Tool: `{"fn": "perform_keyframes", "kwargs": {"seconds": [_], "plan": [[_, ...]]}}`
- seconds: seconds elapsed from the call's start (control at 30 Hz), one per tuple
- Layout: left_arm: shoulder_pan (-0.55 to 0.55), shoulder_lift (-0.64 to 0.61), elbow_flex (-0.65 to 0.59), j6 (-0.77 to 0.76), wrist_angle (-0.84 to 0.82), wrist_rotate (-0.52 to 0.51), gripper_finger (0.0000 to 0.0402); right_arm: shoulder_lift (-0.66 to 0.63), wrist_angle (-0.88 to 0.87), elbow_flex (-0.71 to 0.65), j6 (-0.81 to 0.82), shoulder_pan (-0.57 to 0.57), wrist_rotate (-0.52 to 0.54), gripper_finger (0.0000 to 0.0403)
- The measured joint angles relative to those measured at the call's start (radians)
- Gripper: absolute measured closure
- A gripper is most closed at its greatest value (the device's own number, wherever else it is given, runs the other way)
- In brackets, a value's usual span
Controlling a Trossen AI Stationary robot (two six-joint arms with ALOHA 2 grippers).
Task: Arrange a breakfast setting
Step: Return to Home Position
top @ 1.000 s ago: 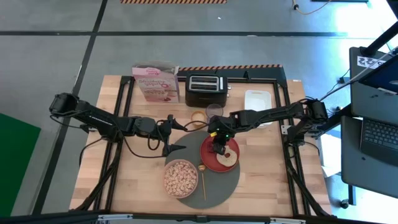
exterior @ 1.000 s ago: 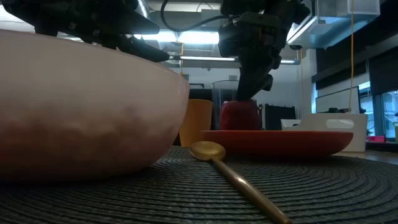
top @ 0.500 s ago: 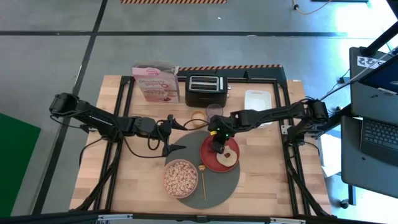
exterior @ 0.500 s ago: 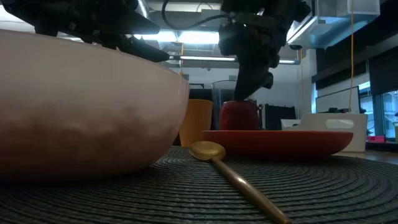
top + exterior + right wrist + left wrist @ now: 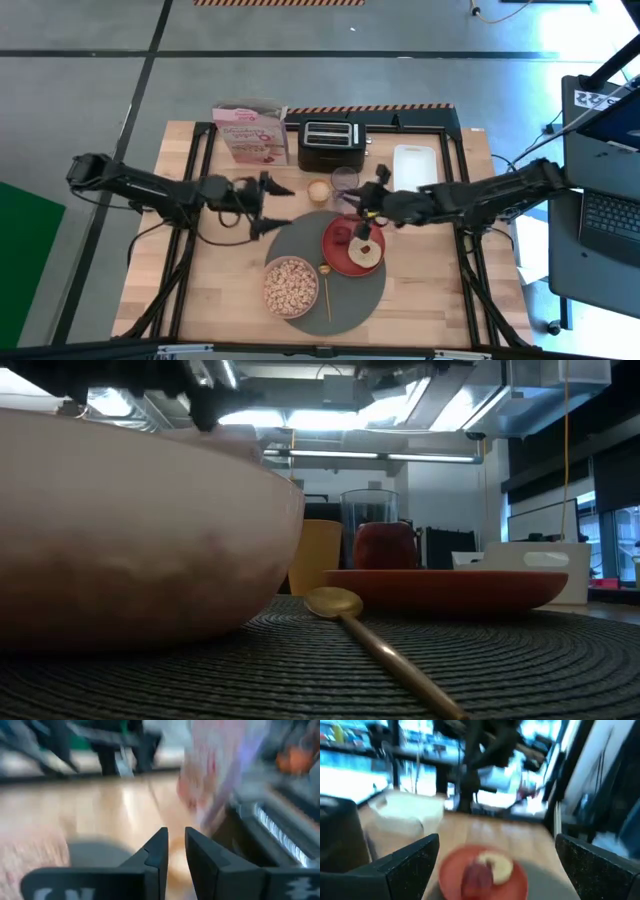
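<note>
A dark-grey mat [image 5: 303, 240] on the surface [image 5: 430, 290], toaster [image 5: 325, 143] and glass [image 5: 345, 180] behind it, carries the red plate [image 5: 334, 261] with bagel half [image 5: 366, 252] and fruit [image 5: 343, 236], bowl [image 5: 266, 286] of cereal [image 5: 291, 283], spoon [image 5: 327, 290]. Left gripper [image 5: 497, 840] hovers beside it, jaws wide; right gripper [image 5: 176, 834] near the glass, jaws almost closed, empty.

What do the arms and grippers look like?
Slim, dark, jointed links form the left arm and right arm; black cables loop by the left wrist. The left gripper and right gripper have flat matte-black fingers; blurred white lettering marks the right one's body.
</note>
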Motion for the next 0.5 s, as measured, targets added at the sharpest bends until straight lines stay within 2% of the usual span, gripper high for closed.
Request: {"fn": "perform_keyframes", "kwargs": {"seconds": [0.07, 0.2, 0.37, 0.43, 0.5], "plan": [[0.032, -0.056, 0.000, -0.031, 0.027, 0.009, 0.0005, -0.032, 0.175, -0.039, -0.079, 0.015, 0.007, 0.0336], [0.128, -0.114, 0.001, -0.086, 0.108, 0.043, 0.0005, -0.042, 0.512, -0.126, -0.235, -0.039, -0.199, 0.0336], [0.283, -0.114, 0.000, -0.150, 0.154, 0.171, 0.0005, -0.080, 0.778, -0.244, -0.318, -0.141, -0.343, 0.0336], [0.329, -0.114, -0.001, -0.160, 0.195, 0.174, 0.0005, -0.140, 0.866, -0.310, -0.330, -0.167, -0.371, 0.0336], [0.363, -0.133, -0.020, -0.160, 0.290, 0.136, 0.0005, -0.219, 0.928, -0.380, -0.353, -0.174, -0.373, 0.0336]]}}
